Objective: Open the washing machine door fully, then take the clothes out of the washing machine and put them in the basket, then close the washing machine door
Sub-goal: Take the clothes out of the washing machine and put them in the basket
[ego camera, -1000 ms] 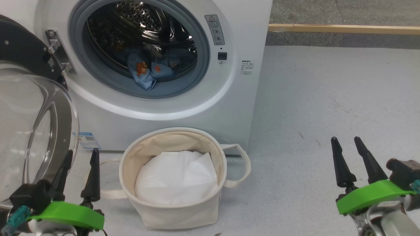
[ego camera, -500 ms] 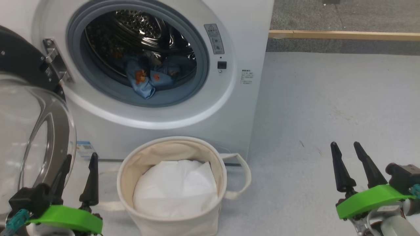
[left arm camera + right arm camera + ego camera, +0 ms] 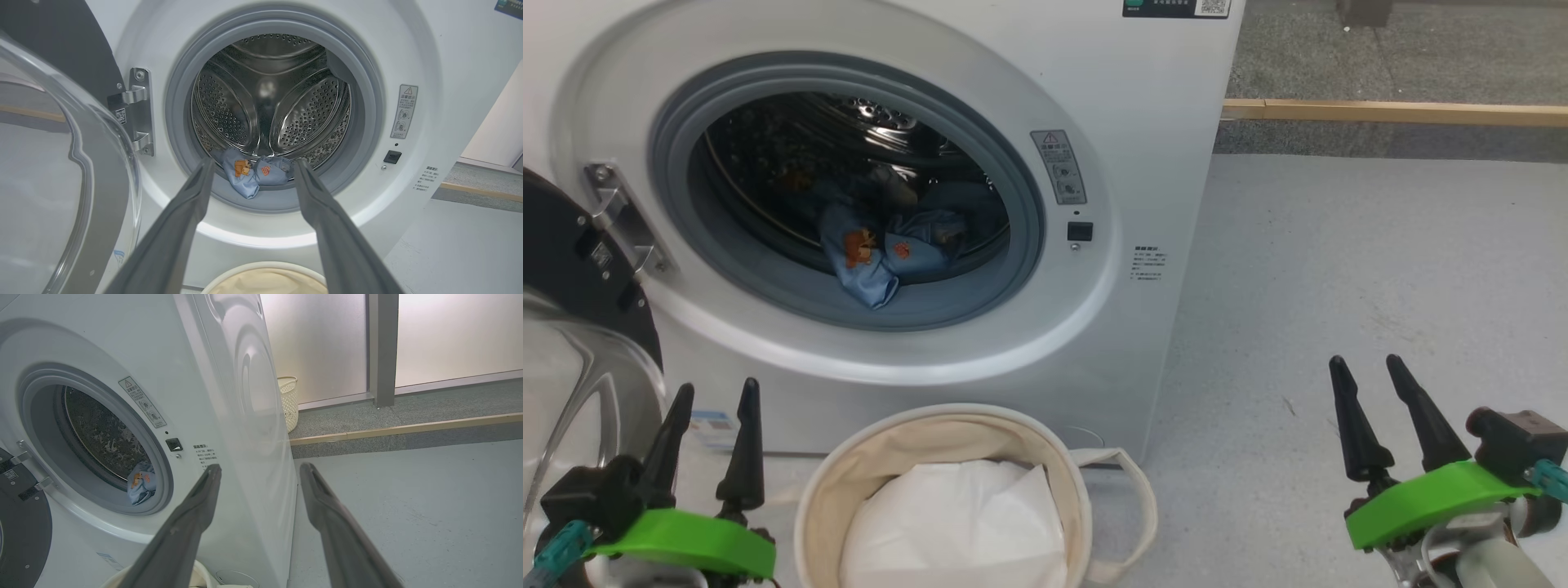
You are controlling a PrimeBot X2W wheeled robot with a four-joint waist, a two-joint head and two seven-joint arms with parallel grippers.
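Left pincer (image 3: 718, 386), long dark fingers spread and empty, points at the light-blue cartoon-printed clothes (image 3: 245, 176) at the front lip of the steel drum (image 3: 265, 102) in the white front-loader (image 3: 1160, 122); a low reach clear of the open black-rimmed glass door (image 3: 61, 183), pinching the nearest fold, looks best.

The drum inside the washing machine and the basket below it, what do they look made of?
The drum looks like polished steel: glossy, perforated, reflecting light. The basket seems to be cream canvas: matte, cloth-like, with a soft rolled rim.
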